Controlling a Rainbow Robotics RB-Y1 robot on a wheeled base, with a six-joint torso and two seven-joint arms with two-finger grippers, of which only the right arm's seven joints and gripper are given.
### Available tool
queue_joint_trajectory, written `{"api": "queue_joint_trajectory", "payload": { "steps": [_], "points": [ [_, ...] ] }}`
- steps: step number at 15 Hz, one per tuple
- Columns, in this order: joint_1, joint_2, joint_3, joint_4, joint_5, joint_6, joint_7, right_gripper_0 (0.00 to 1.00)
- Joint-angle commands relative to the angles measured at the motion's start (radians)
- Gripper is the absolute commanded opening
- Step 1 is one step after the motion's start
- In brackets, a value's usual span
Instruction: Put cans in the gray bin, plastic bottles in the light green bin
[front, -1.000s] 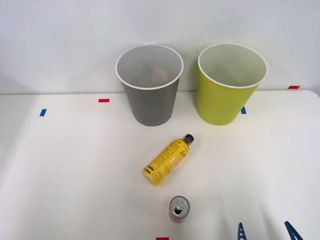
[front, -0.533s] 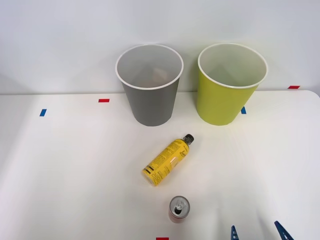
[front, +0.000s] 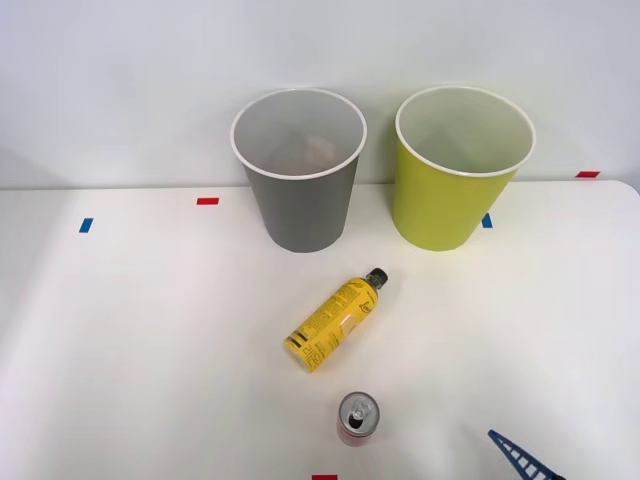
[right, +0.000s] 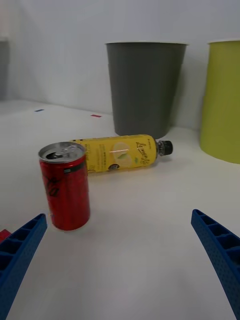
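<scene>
I judge the step in hand to be the approach to the can. The gray bin (front: 299, 170) and the light green bin (front: 462, 167) stand side by side at the far edge of the table (front: 130, 340), apart from each other. Nearer me the yellow bottle (front: 332, 321) lies on its side, cap toward the bins. The red can (right: 65, 185) stands upright closest to me, just beside the bottle's base but not touching it.

My right gripper (right: 120, 260) hangs low over the table, its fingers spread wide with nothing between them, and the can sits off to one finger's side. To do this well, I should centre on the can first, then close around its middle, staying clear of the bottle.

The table is plain white with small red and blue tape marks (front: 208, 201); a pale wall rises behind it.
</scene>
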Motion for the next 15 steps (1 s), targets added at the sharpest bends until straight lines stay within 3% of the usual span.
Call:
{"api": "queue_joint_trajectory", "payload": {
  "steps": [1, 5, 8, 15],
  "points": [
    [-0.056, -0.049, 0.073, 0.001, -0.039, 0.001, 0.024, 1.0],
    [-0.127, -0.072, 0.118, 0.024, -0.058, 0.001, 0.044, 1.0],
    [-0.168, -0.048, 0.138, 0.093, -0.079, -0.021, 0.05, 1.0],
    [-0.277, -0.003, 0.189, 0.099, -0.071, 0.062, 0.072, 1.0]
  ]
}}
